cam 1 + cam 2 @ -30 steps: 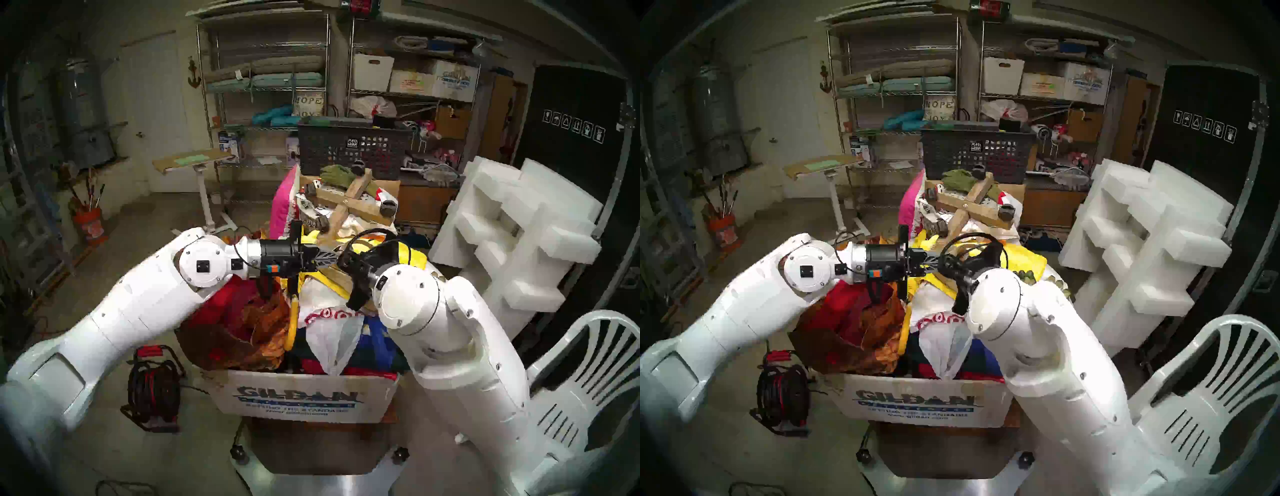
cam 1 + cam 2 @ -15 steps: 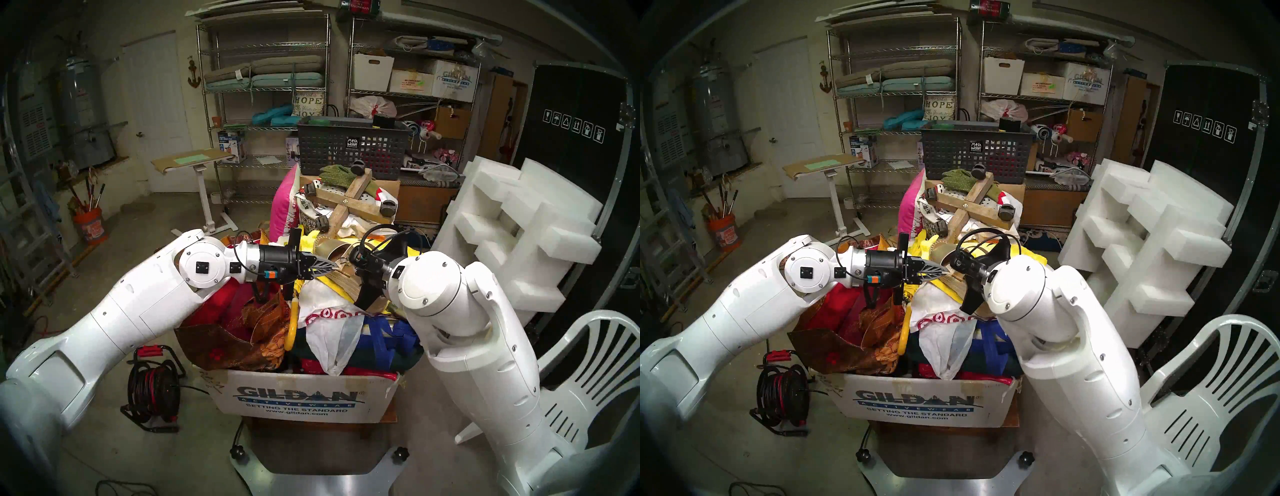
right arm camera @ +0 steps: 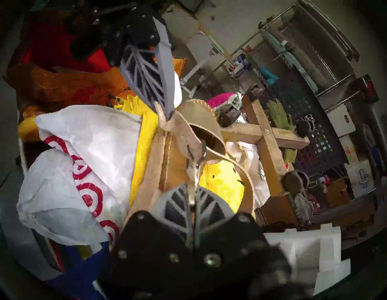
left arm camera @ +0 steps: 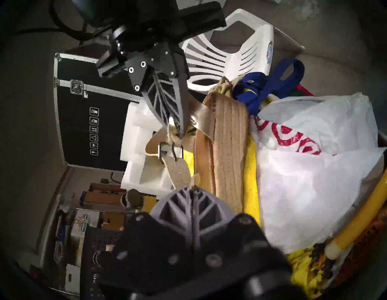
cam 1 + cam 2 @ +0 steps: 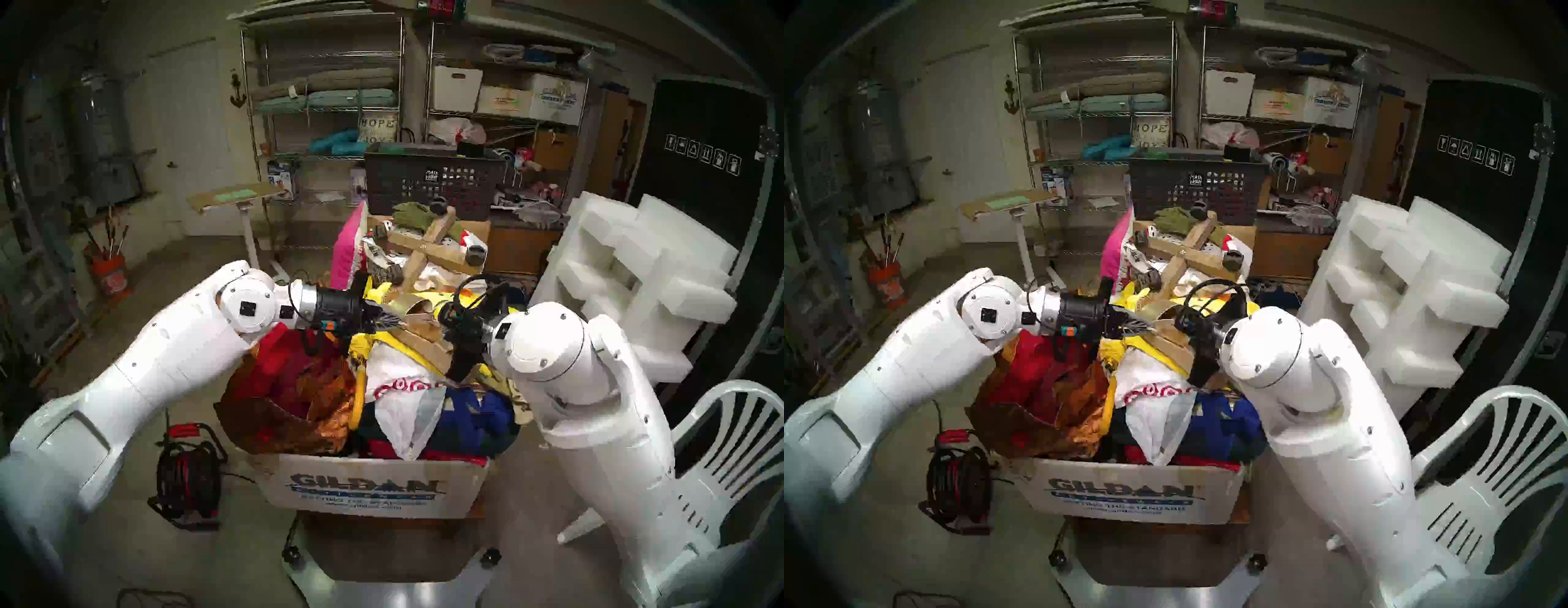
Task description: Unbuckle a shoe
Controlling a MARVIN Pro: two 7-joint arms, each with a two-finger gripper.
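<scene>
The shoe (image 5: 424, 335), an espadrille sandal with a jute sole (image 4: 228, 146) and a gold toe band (image 3: 201, 125), lies on its side on top of a full box. Its thin strap runs through a small buckle (image 4: 170, 149). My left gripper (image 4: 193, 188) is shut on the strap's free end; it also shows in the head view (image 5: 399, 323). My right gripper (image 3: 192, 192) is shut on the strap just beyond the buckle and faces the left gripper a short way off (image 4: 178, 129). In the head view (image 5: 441, 318) its fingers are mostly hidden by its wrist.
The sandal rests on a yellow cloth and a white bag with red rings (image 5: 403, 390) in a Gildan cardboard box (image 5: 369, 488). A wooden cross with casters (image 5: 428, 250) and a dark mesh basket (image 5: 428, 182) stand behind. White foam (image 5: 636, 276) and a plastic chair (image 5: 721, 446) are at the right.
My right arm has swung to the right and drawn back, uncovering the sandal. My left gripper has dipped slightly. Both grippers stay shut on the strap.
</scene>
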